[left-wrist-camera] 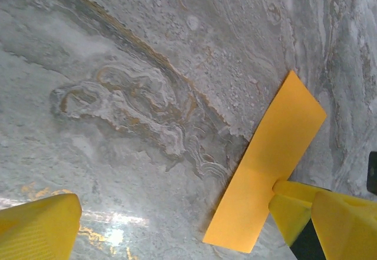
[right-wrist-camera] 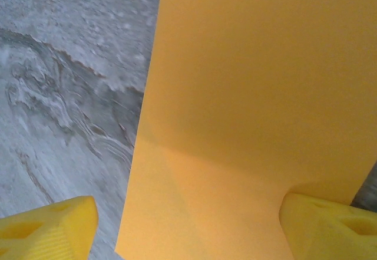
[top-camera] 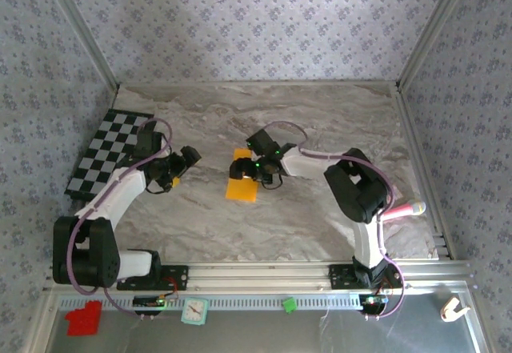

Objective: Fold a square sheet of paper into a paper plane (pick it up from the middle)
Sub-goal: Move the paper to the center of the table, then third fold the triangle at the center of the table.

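Orange sheet of paper (top-camera: pixel 242 178) lies flat, well right of the checkered mat (top-camera: pixel 108 153); right gripper (right-wrist-camera: pixel 185 216) straddles it wide, left gripper (top-camera: pixel 181 166) gapes between mat and sheet. An off-centre pinch could skid or crumple it

Your right gripper (right-wrist-camera: pixel 188 227) has its yellow fingers (right-wrist-camera: pixel 50 230) spread wide, the square sheet of paper (right-wrist-camera: pixel 253 95) lying between them on the marble table (right-wrist-camera: pixel 65 83).

The square sheet of paper (top-camera: pixel 240 188) lies flat at the middle of the table (top-camera: pixel 320 121). The mat (top-camera: pixel 108 157) lies far left. The right gripper (top-camera: pixel 256 172) sits over the paper's middle.
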Action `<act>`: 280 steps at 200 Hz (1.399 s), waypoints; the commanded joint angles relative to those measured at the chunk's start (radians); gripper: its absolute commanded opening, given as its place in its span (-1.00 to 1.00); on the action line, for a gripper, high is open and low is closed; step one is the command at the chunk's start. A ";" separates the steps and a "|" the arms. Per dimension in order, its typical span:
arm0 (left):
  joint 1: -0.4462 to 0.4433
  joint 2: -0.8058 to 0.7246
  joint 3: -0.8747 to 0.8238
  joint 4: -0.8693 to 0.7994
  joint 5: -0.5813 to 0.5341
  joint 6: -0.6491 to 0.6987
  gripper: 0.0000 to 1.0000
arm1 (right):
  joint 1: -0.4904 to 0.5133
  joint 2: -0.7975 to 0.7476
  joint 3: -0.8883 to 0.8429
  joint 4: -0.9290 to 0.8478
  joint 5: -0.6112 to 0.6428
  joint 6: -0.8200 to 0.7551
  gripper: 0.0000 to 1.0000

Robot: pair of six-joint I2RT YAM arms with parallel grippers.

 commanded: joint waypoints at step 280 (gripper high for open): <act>-0.363 0.296 -0.001 0.190 0.229 -0.084 -0.04 | -0.080 -0.062 -0.216 0.026 -0.015 -0.004 0.16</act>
